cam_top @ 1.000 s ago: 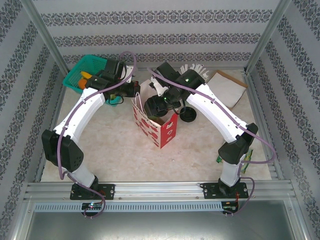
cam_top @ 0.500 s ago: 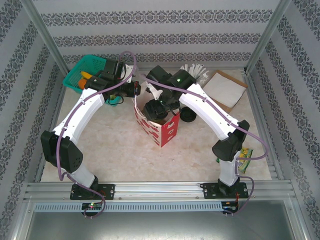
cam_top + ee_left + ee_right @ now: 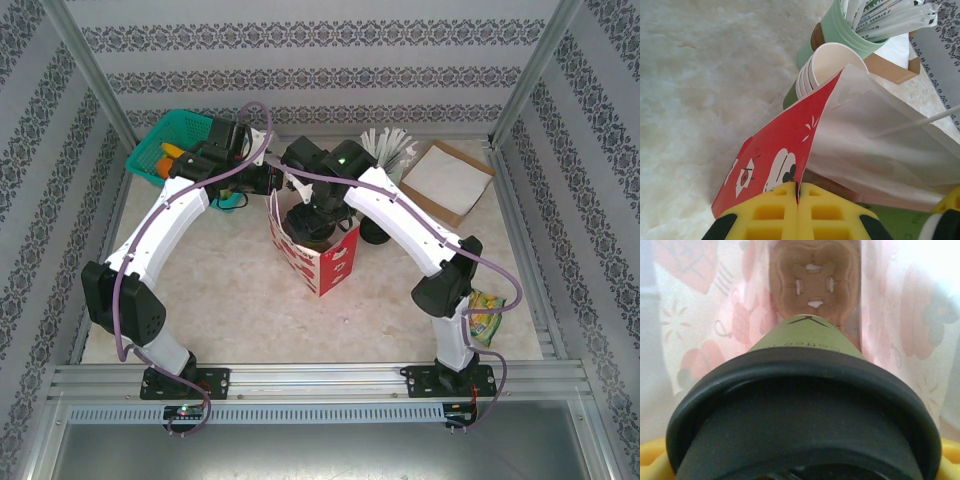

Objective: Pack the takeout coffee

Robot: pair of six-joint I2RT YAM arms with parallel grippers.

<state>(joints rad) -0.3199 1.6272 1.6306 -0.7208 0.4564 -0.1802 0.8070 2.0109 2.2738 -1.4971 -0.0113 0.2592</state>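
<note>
The right tool [image 3: 312,214], clamped wide around the lidded coffee cup [image 3: 805,337], has moved slightly lower in the paper bag [image 3: 335,262] at mid-frame, so the cup now hangs above the pulp tray [image 3: 812,282] on the bag's floor. The left tool [image 3: 797,212] grips the bag's edge. The cup's base is hidden, and from above the arm covers the cup.

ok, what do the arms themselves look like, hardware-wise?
Same build: left arm and right arm have white link shells, black joints, black base plates. A purple cable loops along each. The left end effector has yellow fingers with square recesses. Green status light near the right wrist.
</note>
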